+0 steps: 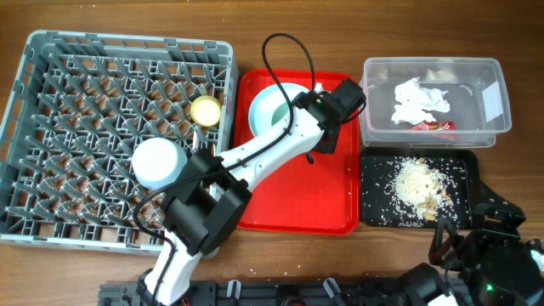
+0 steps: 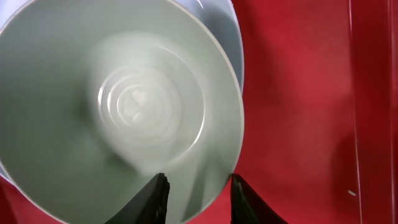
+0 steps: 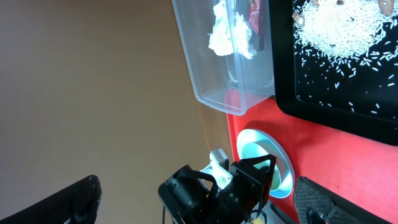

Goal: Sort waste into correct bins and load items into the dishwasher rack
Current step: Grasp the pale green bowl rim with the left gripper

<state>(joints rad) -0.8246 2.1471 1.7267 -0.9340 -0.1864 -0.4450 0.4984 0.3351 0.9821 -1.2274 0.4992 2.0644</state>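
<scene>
overhead view, entry by item; step in hand, as judged: taking the light blue bowl [image 1: 274, 106] off the red tray [image 1: 297, 204] for the dishwasher rack [image 1: 85, 76];

left tool [image 2: 198, 186]: extended over the red tray's middle; jaws part-open and straddling the bowl's rim, one finger [image 2: 155, 199] inside the bowl, the other over bare red tray; a gap shows on each side of the rim, so nothing is grasped yet;

bowl: upright, sitting on a second pale blue rim [image 2: 225, 28], probably the plate; stacked and touching;

right tool [image 1: 449, 242]: released wide, empty, high over the counter's [image 1: 374, 255] near right, well apart from the work;

rack: holds an upturned blue bowl [image 1: 157, 161] and the yellow-green cup [image 1: 205, 110] near its right side; free pegs all around them;

waste: napkin [image 1: 418, 100] and foil wrapper [image 1: 433, 126] in the clear tub [image 1: 493, 119]; rice scraps [image 1: 421, 180] in the black tray [image 1: 374, 212]; sorting looks done;

handling notes: close squarely on the rim, fingers set deep enough that the thin wall cannot slip; lift straight up first so the piece beneath is not dragged or tipped; a one-sided rim pinch lets a bowl swing, so carry it slowly over the tray's edge; set it mouth down between pegs beside the other bowl, clear of the cup; let go only once it rests.
</scene>
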